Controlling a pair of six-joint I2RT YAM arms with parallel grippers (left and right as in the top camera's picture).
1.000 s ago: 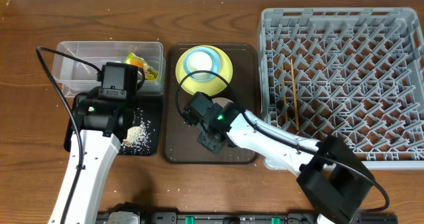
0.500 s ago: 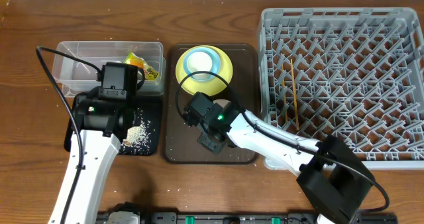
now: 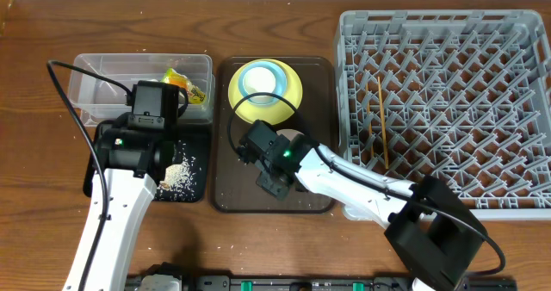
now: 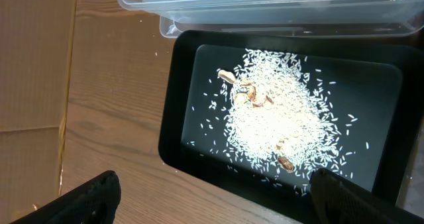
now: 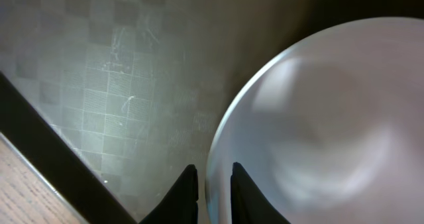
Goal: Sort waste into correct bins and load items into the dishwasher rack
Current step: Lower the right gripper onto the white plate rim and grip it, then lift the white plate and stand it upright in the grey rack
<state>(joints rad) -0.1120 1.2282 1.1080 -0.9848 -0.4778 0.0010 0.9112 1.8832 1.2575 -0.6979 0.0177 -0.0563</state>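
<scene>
The right gripper (image 5: 214, 187) is pinching the white bowl (image 5: 318, 131) by its rim, jaws nearly closed, on the brown tray (image 5: 112, 85)

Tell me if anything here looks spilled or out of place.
Loose rice is scattered over the black tray, with a few brown scraps mixed in. In the grey rack, two chopsticks lie flat and slightly splayed rather than upright. Nothing looks broken.
</scene>
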